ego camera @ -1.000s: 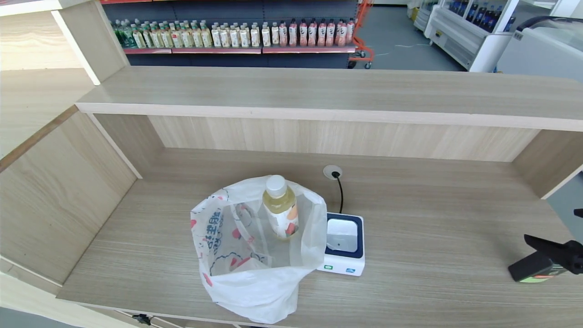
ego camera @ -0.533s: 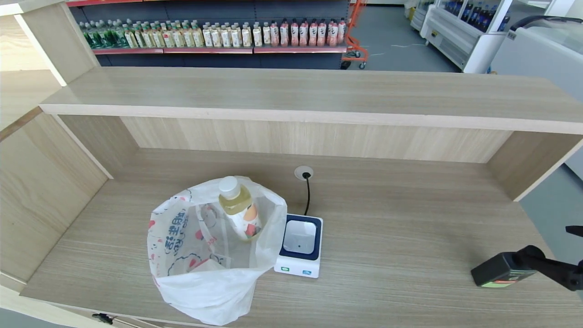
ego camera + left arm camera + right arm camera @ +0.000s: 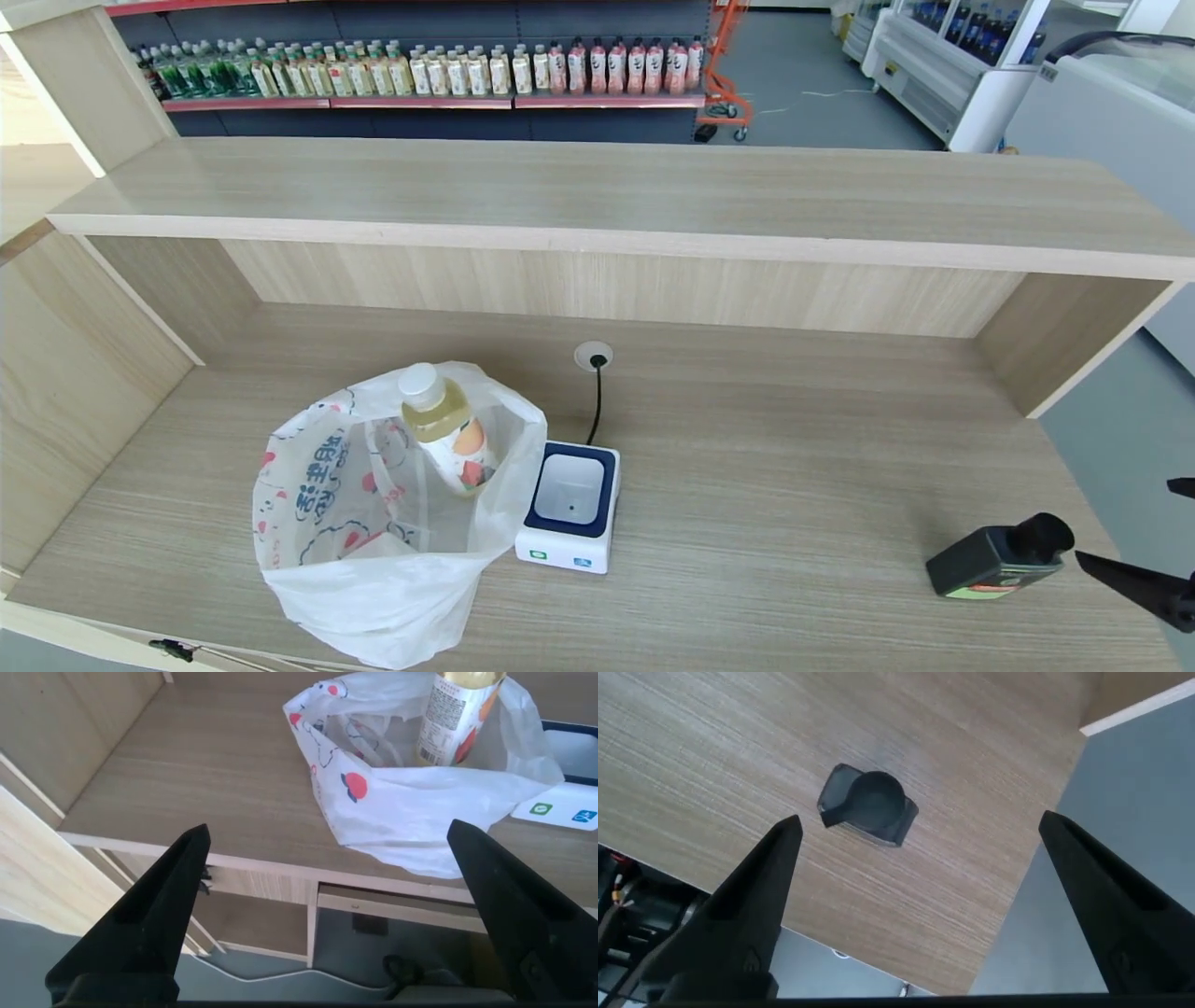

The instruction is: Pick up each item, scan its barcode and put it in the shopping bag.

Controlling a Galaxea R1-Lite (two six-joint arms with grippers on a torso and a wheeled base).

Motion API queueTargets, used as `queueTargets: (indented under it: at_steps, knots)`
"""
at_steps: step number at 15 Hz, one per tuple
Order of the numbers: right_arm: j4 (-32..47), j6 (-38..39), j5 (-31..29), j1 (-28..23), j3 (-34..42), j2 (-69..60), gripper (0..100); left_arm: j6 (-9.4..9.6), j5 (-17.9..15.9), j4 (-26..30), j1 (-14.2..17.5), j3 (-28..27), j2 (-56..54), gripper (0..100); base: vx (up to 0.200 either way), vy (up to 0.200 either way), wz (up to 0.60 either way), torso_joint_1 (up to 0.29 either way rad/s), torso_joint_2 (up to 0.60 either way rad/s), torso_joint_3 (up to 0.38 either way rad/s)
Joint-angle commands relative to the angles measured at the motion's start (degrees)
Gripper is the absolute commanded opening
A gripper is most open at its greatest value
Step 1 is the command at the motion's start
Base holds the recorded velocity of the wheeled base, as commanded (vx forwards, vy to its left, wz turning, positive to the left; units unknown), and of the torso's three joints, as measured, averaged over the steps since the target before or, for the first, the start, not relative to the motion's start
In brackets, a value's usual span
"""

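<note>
The dark bottle (image 3: pixel 994 563) (image 3: pixel 868 812) appears to lie on its side near the right end of the surface (image 3: pixel 794 485), close to the front edge and well apart from everything else. Its long axis runs roughly left to right with a slight slant, the round black capped end toward the robot's right. A green and red label strip shows along its lower side. The right pincer (image 3: pixel 920 826) is spread wide and holds nothing. It hangs just beyond that capped end, apart from the bottle, so the right wrist view shows the cap almost head-on and the body foreshortened behind it. In the head view the picture edge cuts this pincer off. Far to the left stands the white printed shopping bag (image 3: pixel 373 579) with its mouth open. A drink bottle (image 3: pixel 439 434) of pale yellow liquid leans inside it, white cap tilted up and away. Whatever else lies at the bottom is too hazy through the plastic to make out. The scanner (image 3: pixel 569 509), white with a dark blue rim, sits right against the bag's right side. Its black cable (image 3: pixel 596 401) runs back to a round grommet (image 3: pixel 594 355). The left pincer (image 3: pixel 327 835) is also spread wide with nothing in it, out past the front edge by the bag. The surface is pale wood grain, boxed in by side panels and a raised ledge (image 3: pixel 607 196). Beyond lie a shelf (image 3: pixel 420 101) of bottles, an orange cart (image 3: pixel 728 84), coolers (image 3: pixel 943 75) and grey floor (image 3: pixel 822 75).
</note>
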Motion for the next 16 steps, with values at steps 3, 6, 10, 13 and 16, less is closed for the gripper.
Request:
queueTargets:
  at_steps: [3,6,10,13,16]
  knots:
    - [5.3,-6.2,-1.7,-2.0,0.1,-2.0,100,-0.01,0.0,0.0,0.0,0.0,0.0,100,0.000,0.000,0.00,0.000,0.00,0.000]
    - [6.1,-9.8,-1.8,-3.1,-0.2,-3.6,100,-0.01,0.0,0.0,0.0,0.0,0.0,100,0.000,0.000,0.00,0.000,0.00,0.000]
    - [9.5,-12.4,-2.3,-3.4,0.1,-3.3,100,-0.01,0.0,0.0,0.0,0.0,0.0,100,0.000,0.000,0.00,0.000,0.00,0.000]
    - [9.0,-14.1,-4.5,-4.2,0.0,1.9,100,-0.01,0.0,0.0,0.0,0.0,0.0,100,0.000,0.000,0.00,0.000,0.00,0.000]
    - [8.3,-14.8,-4.8,-4.5,-0.3,7.3,100,-0.01,0.0,0.0,0.0,0.0,0.0,100,0.000,0.000,0.00,0.000,0.00,0.000]
